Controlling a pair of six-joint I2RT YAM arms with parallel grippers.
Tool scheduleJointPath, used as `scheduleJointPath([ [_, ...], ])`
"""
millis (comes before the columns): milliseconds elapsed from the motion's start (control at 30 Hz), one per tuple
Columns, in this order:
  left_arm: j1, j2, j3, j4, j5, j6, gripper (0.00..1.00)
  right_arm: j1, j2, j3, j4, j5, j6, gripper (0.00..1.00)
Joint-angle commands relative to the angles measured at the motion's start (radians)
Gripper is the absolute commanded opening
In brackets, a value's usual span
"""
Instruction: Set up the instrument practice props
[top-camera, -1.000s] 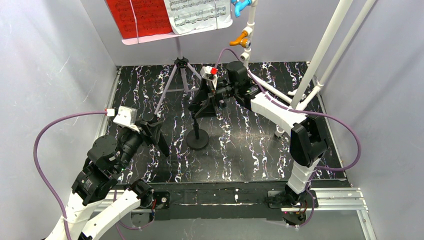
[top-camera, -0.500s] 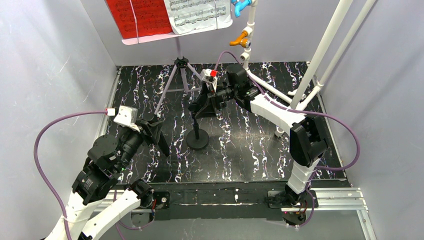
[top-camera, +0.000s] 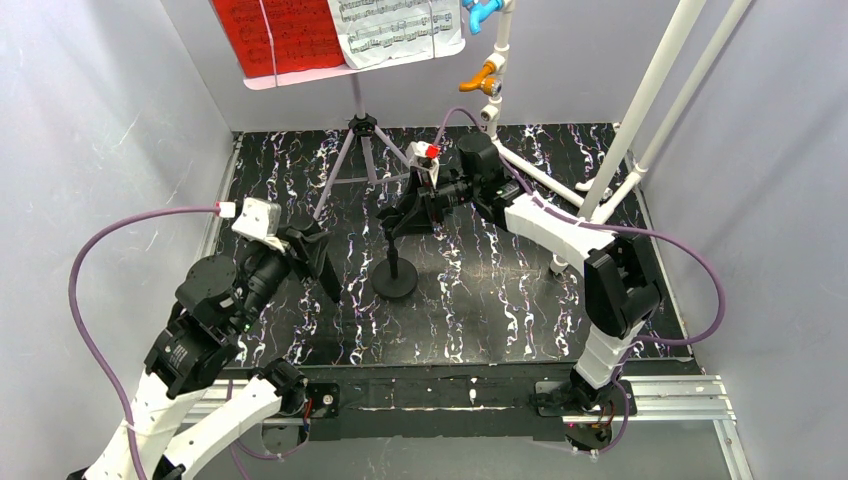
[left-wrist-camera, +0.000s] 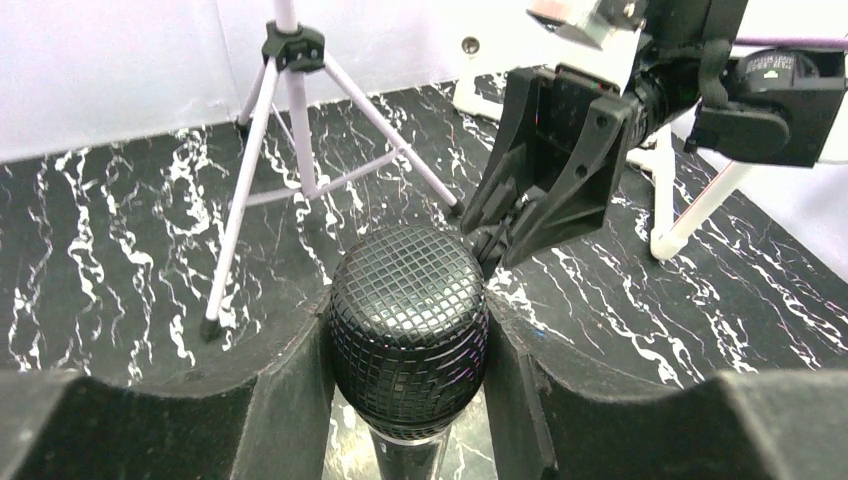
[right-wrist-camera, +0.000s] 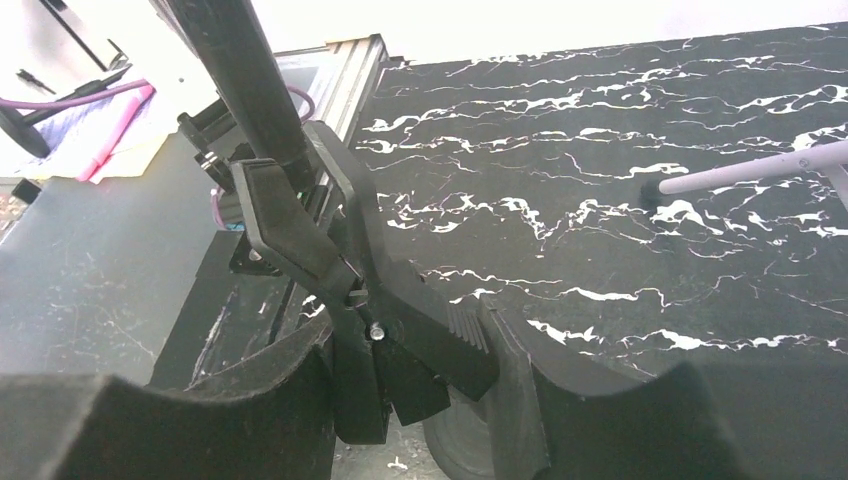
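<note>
Left gripper (top-camera: 318, 263) clenched on microphone (left-wrist-camera: 408, 330) head, held over mat (top-camera: 500, 310) near left wall (top-camera: 120, 150). Music stand (top-camera: 362, 125) set at back edge, sheet-music pages (top-camera: 282, 35) on it. Mic stand (top-camera: 395, 280) upright mid-mat. Clip (right-wrist-camera: 400, 310) bracketed by right gripper (top-camera: 404, 213); firm grip cannot be told in dark view. Open mat seen front-right.

Your top view looks down from behind over the whole table (top-camera: 500, 290). Your left wrist view sits close behind the microphone (left-wrist-camera: 408, 330), facing the back; your right wrist view, close on the clip (right-wrist-camera: 380, 300), faces the left wall. All three catch the tripod (left-wrist-camera: 290, 48).
</note>
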Motion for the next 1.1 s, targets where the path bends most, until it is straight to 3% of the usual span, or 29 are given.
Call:
scheduleJointPath([
  [0,0.004,0.073,0.078,0.106,0.063,0.112,0.0,0.009,-0.06,-0.049,0.045,0.051,0.004,0.01],
  [300,0.005,0.283,0.213,0.2,0.238,0.286,0.0,0.022,-0.076,-0.066,0.119,0.104,0.081,0.02],
  [367,0.004,0.299,0.222,0.208,0.239,0.283,0.0,0.026,-0.087,-0.066,0.121,0.15,0.126,0.35],
  [433,0.004,0.306,0.225,0.211,0.232,0.275,0.0,0.043,-0.109,-0.085,0.13,0.213,0.171,0.42],
  [567,0.004,0.302,0.221,0.2,0.19,0.244,0.0,0.093,-0.184,-0.168,0.175,0.487,0.308,0.43],
  [667,0.004,0.288,0.21,0.195,0.162,0.204,0.0,0.157,-0.238,-0.216,0.161,0.742,0.386,0.33],
  [767,0.004,0.272,0.198,0.188,0.156,0.178,0.0,0.249,-0.297,-0.257,0.122,0.977,0.378,0.29],
  [833,0.005,0.264,0.198,0.171,0.154,0.169,0.0,0.311,-0.328,-0.275,0.082,1.193,0.363,0.29],
  [900,0.004,0.254,0.199,0.152,0.143,0.16,0.0,0.338,-0.359,-0.296,0.067,1.315,0.368,0.32],
  [967,0.004,0.232,0.192,0.134,0.131,0.144,0.0,0.365,-0.379,-0.308,0.06,1.397,0.355,0.45],
  [1033,0.004,0.21,0.175,0.104,0.116,0.139,0.0,0.378,-0.363,-0.288,0.044,1.318,0.291,0.76],
  [1067,0.004,0.206,0.172,0.086,0.108,0.139,0.0,0.379,-0.361,-0.281,0.042,1.276,0.26,0.84],
])
